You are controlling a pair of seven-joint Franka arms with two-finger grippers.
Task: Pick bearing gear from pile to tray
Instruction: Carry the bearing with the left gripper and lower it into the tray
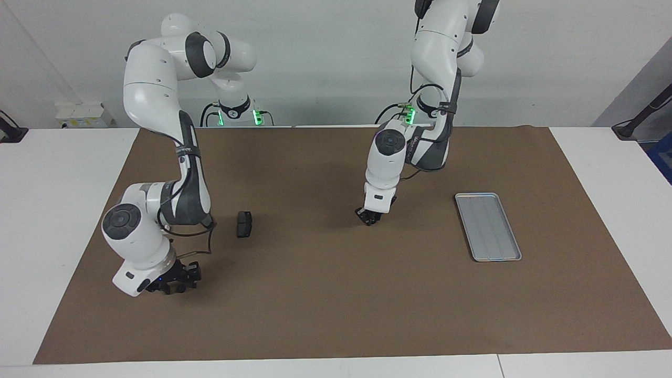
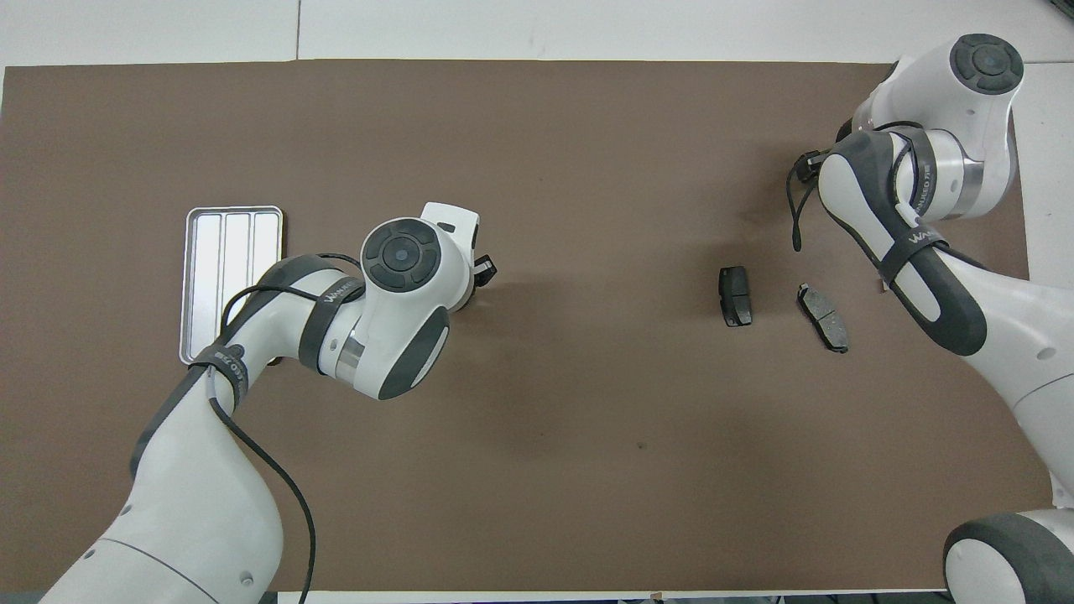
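The silver tray (image 1: 488,227) lies on the brown mat toward the left arm's end of the table and nothing shows in it; the overhead view shows it too (image 2: 231,281). Two dark grey brake pads (image 2: 736,295) (image 2: 824,316) lie toward the right arm's end. The facing view shows only one pad (image 1: 244,224). No white arc and no black gears show. My left gripper (image 1: 370,216) (image 2: 485,270) hangs low over the middle of the mat, between pads and tray. My right gripper (image 1: 176,278) (image 2: 810,164) is low over the mat, farther from the robots than the pads.
The brown mat (image 1: 336,315) covers most of the white table. The right arm's links (image 2: 906,243) hang over the mat beside the pads. The left arm's elbow (image 2: 394,319) is over the mat beside the tray.
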